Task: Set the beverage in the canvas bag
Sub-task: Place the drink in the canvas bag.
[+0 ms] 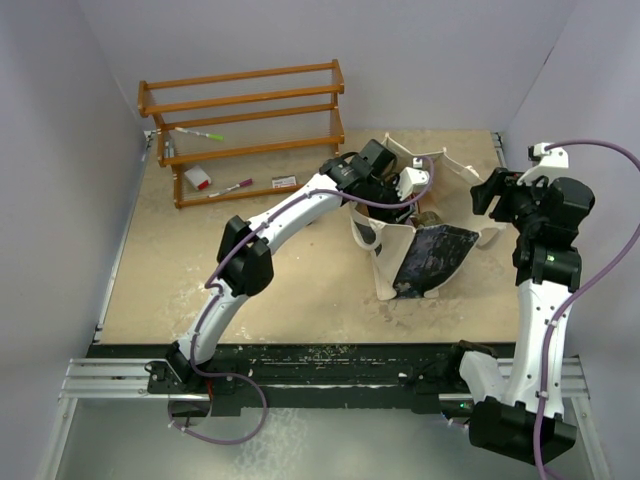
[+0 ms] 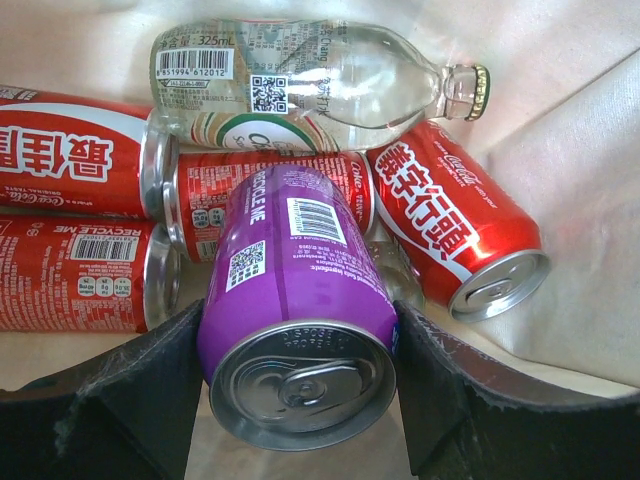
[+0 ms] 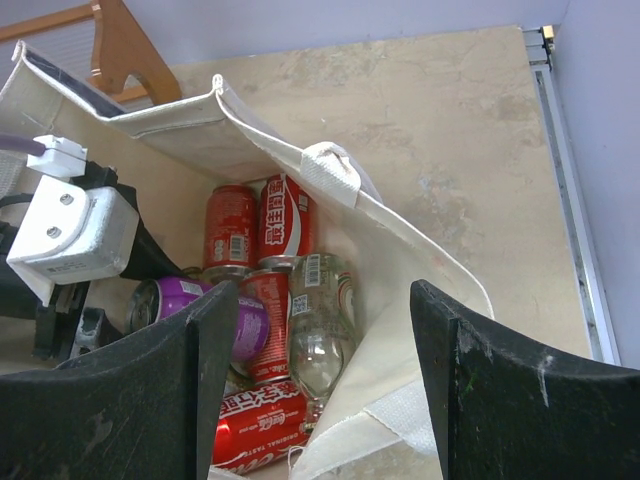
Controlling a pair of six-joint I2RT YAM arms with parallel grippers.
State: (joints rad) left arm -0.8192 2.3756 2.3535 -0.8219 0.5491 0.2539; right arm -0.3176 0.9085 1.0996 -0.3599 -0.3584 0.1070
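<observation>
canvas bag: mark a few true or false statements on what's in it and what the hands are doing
1. The purple can sits between the fingers of the left hand. True.
2. The clear bottle stands upright. False: it lies on its side.
3. The right hand grips a soda. False: it is open and holds nothing.
4. Several red cans lie inside the canvas bag. True.

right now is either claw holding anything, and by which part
The left claw grips the purple can by its sides, near the lid end, inside the canvas bag. The right claw is open and holds nothing.
</observation>
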